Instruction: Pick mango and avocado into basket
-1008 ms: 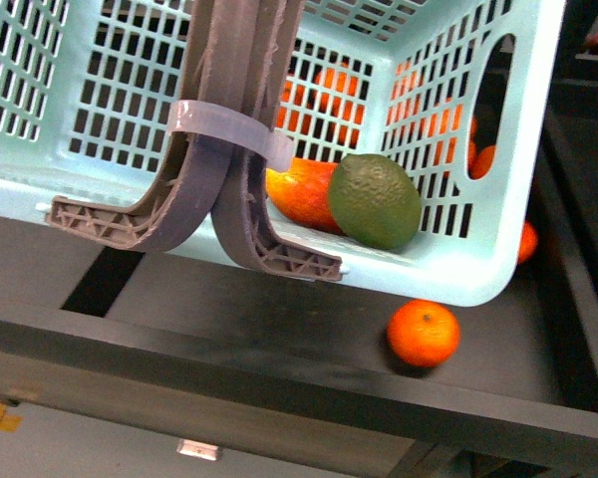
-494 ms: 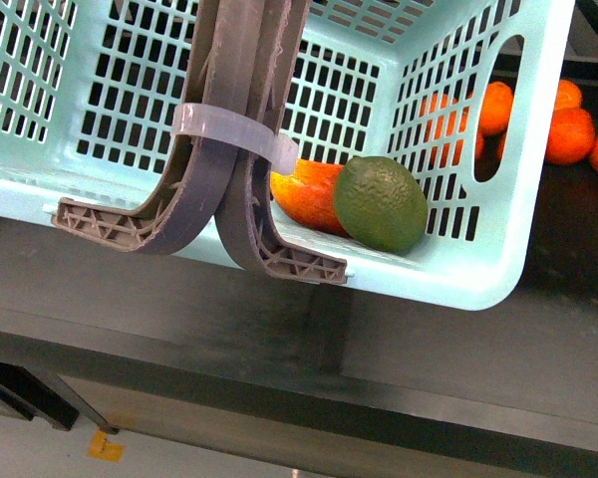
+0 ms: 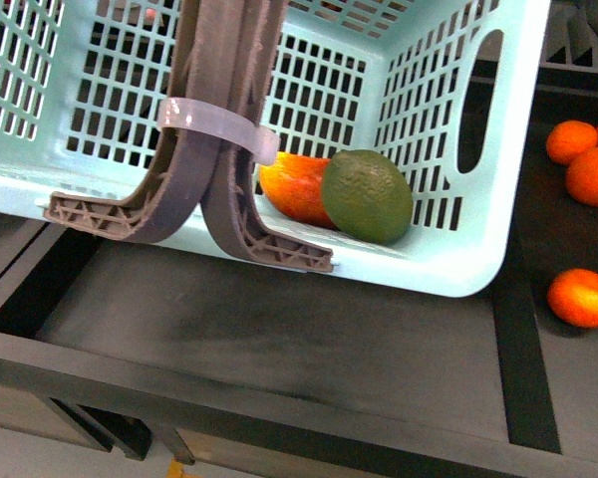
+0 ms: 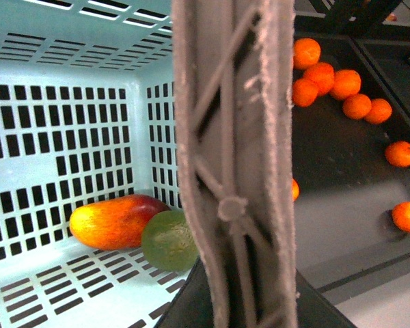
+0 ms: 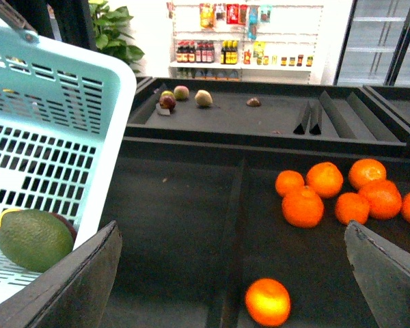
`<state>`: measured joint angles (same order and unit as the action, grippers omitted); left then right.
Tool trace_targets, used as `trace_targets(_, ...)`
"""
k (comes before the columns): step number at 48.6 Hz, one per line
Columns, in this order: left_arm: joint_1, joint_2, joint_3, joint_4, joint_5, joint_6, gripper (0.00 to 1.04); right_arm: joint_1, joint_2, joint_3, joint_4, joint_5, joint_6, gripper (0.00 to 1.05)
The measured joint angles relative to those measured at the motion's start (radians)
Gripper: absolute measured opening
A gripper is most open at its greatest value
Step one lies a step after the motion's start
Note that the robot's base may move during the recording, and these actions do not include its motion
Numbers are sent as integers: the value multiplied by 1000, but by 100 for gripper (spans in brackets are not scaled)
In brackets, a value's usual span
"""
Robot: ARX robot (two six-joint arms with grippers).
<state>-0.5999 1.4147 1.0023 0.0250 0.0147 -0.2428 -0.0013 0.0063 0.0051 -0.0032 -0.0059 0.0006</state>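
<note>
The turquoise basket [image 3: 448,267] hangs tilted by its two grey-brown handles [image 3: 214,119], which a white zip tie binds together. Inside it the mango [image 3: 291,189] and the green avocado [image 3: 367,196] lie touching in the low corner. In the left wrist view my left gripper [image 4: 238,301] is shut on the handles [image 4: 236,164], with the mango [image 4: 113,220] and avocado [image 4: 167,239] on the basket floor beside it. My right gripper [image 5: 236,273] is open over the dark shelf with nothing between its fingers [image 5: 82,287]. The basket [image 5: 55,116] and avocado [image 5: 34,239] are beside it.
A dark display shelf [image 3: 279,339] with raised dividers [image 3: 523,368] lies under the basket. Loose oranges [image 3: 582,297] sit on it to the right, several in a cluster [image 5: 328,191] and one alone [image 5: 268,301]. A farther bin holds a few small fruits [image 5: 184,96].
The basket, still held by its handles, has shifted relative to the shelf. The oranges behind it now show off to the right. Mango and avocado stay together in the corner.
</note>
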Motion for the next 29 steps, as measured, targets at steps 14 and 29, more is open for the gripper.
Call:
trace_targets(14, -56, 51, 29, 49, -343, -110, 6, 0, -2, 0, 1, 5, 0, 97)
trace_targets(29, -49, 366, 475, -126, -486, -654, 6, 0, -2, 0, 1, 5, 0, 97)
